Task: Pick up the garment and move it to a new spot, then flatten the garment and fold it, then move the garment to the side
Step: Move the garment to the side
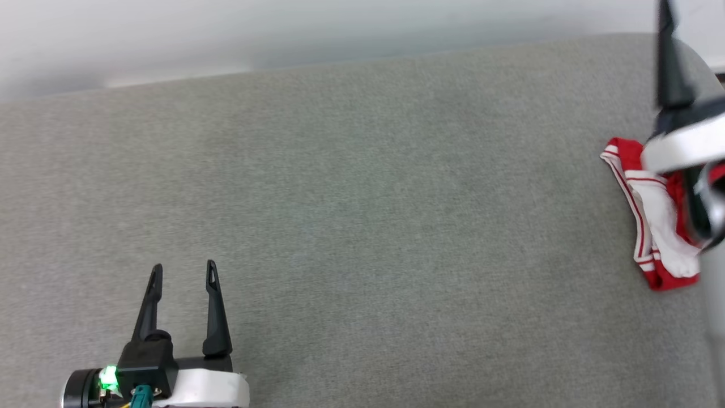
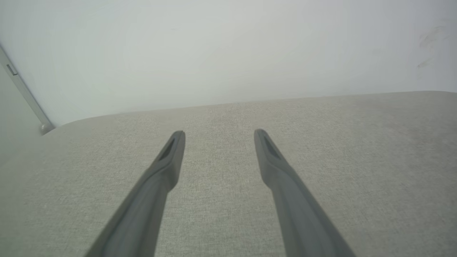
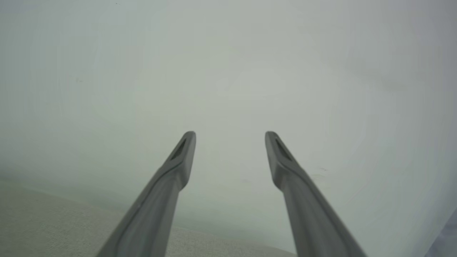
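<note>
The garment (image 1: pixel 657 226) lies bunched in a red and white heap at the far right of the grey padded surface (image 1: pixel 362 198), its striped trim showing. My right gripper (image 3: pixel 230 134) is open and empty, pointing at the pale wall. In the head view one of its dark fingers (image 1: pixel 671 73) sticks up above the garment, and the wrist hides part of the cloth. Far from the garment, my left gripper (image 1: pixel 184 265) hovers open and empty over the surface at the lower left. The left wrist view shows my left gripper (image 2: pixel 219 132) with nothing between its fingers.
The grey surface runs wide across the head view, with its back edge against a pale wall (image 1: pixel 226 34). Its right end curves off near the garment. A grey rail (image 2: pixel 25 96) leans in the left corner of the left wrist view.
</note>
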